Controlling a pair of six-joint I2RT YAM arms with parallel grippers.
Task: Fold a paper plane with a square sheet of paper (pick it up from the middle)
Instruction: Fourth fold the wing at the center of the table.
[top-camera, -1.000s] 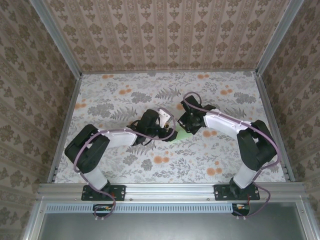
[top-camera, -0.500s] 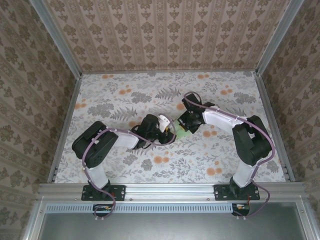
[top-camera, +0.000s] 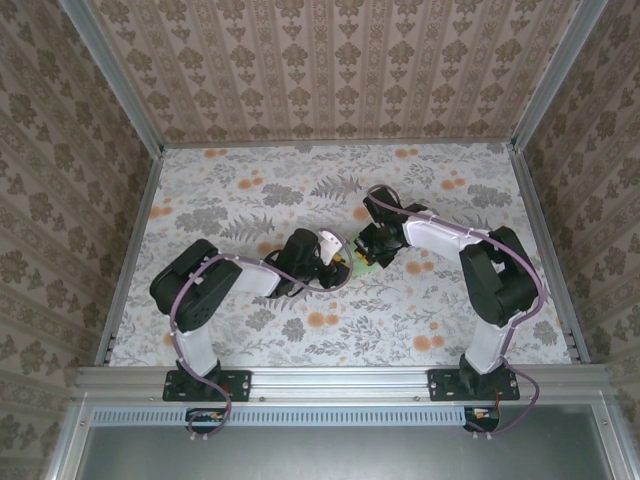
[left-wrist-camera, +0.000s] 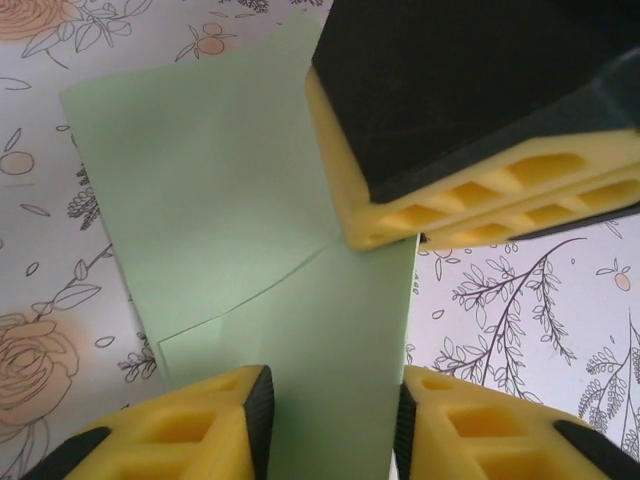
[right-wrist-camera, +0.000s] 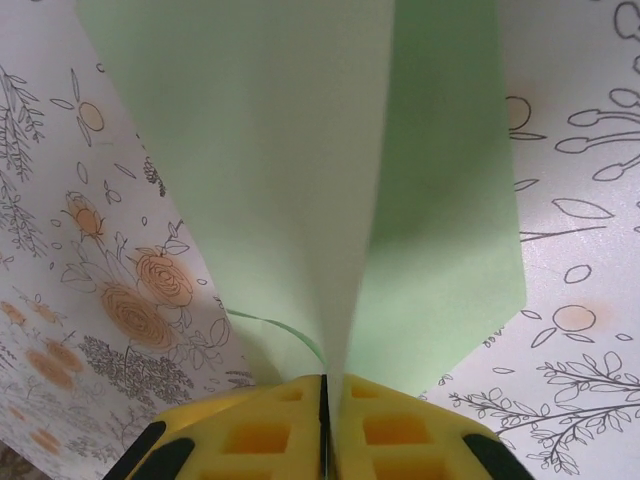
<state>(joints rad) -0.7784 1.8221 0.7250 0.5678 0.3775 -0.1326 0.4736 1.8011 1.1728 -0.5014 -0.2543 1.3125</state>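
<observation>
Creased paper (right-wrist-camera: 300, 180), crease running 12 to 6 o'clock
Right gripper (right-wrist-camera: 325, 395) jaws pinch its 6 o'clock tip; left gripper (left-wrist-camera: 333, 410) jaws straddle it, narrowly apart.

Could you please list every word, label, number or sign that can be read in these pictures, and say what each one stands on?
None: no readable text anywhere.
The green paper is plain and unmarked.
The floral tablecloth and the patterned walls carry only ornament.
</observation>
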